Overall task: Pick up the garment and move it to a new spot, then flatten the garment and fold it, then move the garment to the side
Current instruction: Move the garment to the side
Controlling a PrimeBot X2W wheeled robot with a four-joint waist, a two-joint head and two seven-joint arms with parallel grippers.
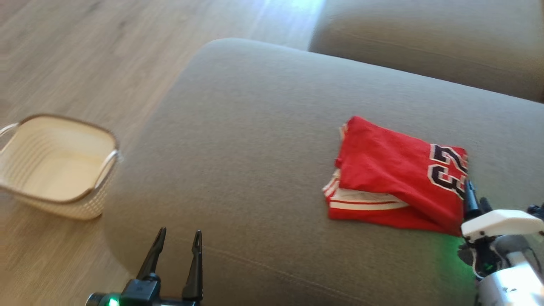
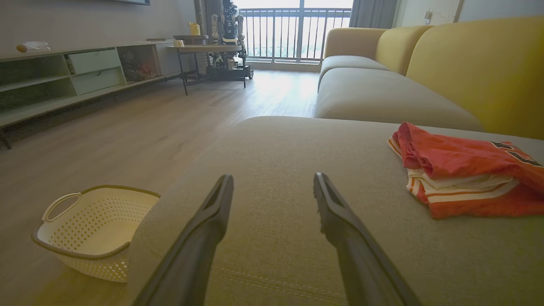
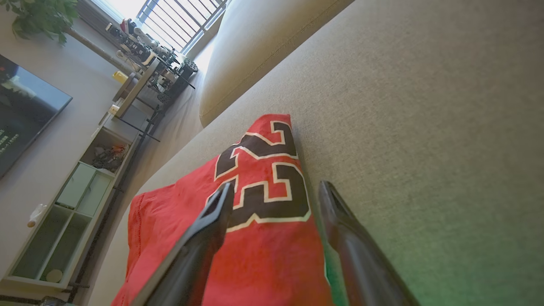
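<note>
Garment (image 1: pixel 391 178) — folded, red — just under the right gripper (image 3: pixel 275 189)

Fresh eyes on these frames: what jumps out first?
A folded red jersey with a black number lies on the grey sofa cushion, towards the right. The right gripper is at its numbered edge, fingers open. An empty cream basket stands on the wood floor to the left.

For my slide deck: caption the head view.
Folded red jersey on grey sofa cushion, open right gripper at its edge, basket on floor.

One garment (image 1: pixel 391 170), one basket (image 1: pixel 63 199), two claws: left claw (image 1: pixel 179 232), right claw (image 3: pixel 276 186).
</note>
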